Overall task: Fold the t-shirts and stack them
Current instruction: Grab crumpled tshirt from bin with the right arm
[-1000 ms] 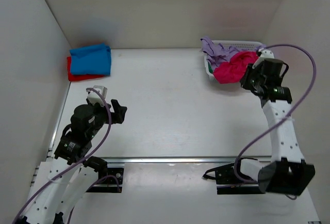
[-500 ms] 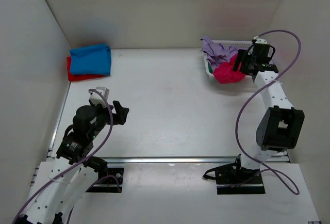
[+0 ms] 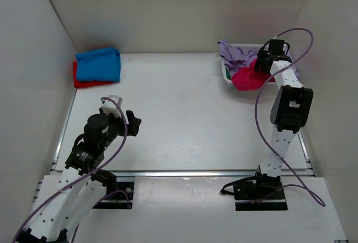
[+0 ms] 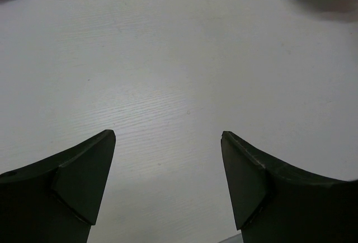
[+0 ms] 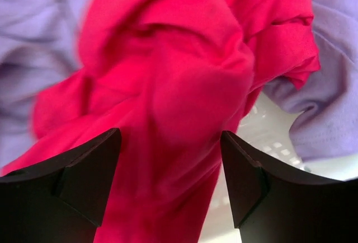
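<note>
The right pincer (image 5: 169,142), jaws wide, hangs over the crimson shirt (image 5: 168,69) bunched in the white basket (image 5: 272,142) — a careless pinch could drag the lilac garment (image 5: 335,103) out too, or tip the basket. The left pincer (image 4: 168,142) gapes wide above the table (image 4: 168,58); a folded blue shirt (image 3: 98,64) lies on a red one (image 3: 84,83), far-left.

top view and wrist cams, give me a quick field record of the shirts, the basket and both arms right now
crimson-pink shirt: crumpled, unfolded, spilling over the basket, far right
lavender cloth: bunched in the same basket
blue shirt: folded, lying on the red shirt, far left corner
left fingers: open, above bare table, holding nothing
right fingers: open, either side of the crimson cloth, not closed on it
stack so far: two shirts
</note>
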